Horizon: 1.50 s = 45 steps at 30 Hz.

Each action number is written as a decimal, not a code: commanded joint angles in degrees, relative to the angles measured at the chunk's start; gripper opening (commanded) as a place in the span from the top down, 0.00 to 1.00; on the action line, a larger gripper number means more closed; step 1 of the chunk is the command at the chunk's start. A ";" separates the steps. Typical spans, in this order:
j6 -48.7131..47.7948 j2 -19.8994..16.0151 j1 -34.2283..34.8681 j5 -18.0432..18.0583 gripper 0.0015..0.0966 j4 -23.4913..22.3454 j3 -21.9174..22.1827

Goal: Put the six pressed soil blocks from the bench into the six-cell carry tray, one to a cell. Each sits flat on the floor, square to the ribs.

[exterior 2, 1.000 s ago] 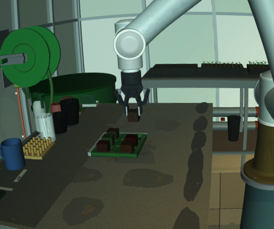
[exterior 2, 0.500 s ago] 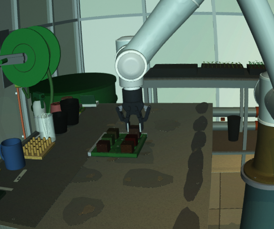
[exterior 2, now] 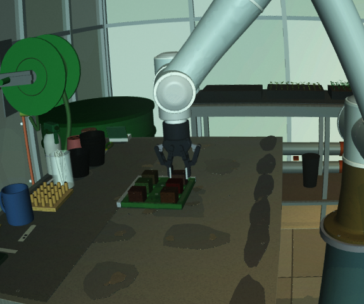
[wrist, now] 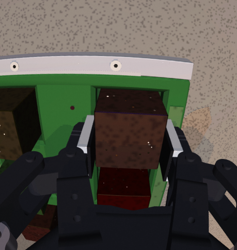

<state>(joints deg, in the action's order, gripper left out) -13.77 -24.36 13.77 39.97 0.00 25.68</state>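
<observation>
The far-right cell of the green carry tray is largely hidden by my fingers and the soil block between them. That brown block is held in my closed gripper at the tray's far right corner, low over the cell. A dark red block sits in the cell just in front of it, and a brown block in the near right cell. The left row holds three blocks, one to a cell. In the wrist camera the held block looks square to the ribs.
The tray's white end strip lies at its short end toward the bench's back. Left of the tray stand black pots, a peg board and a blue mug. Dark stains mark the bench top.
</observation>
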 commanded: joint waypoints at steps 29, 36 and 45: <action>0.00 0.03 0.00 -0.02 0.38 0.01 -0.02; 0.00 0.03 0.00 -0.02 0.38 0.01 -0.02; 0.00 0.69 0.00 0.89 0.38 0.01 -0.28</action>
<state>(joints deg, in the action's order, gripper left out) -13.77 -23.71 13.77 40.86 0.00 25.44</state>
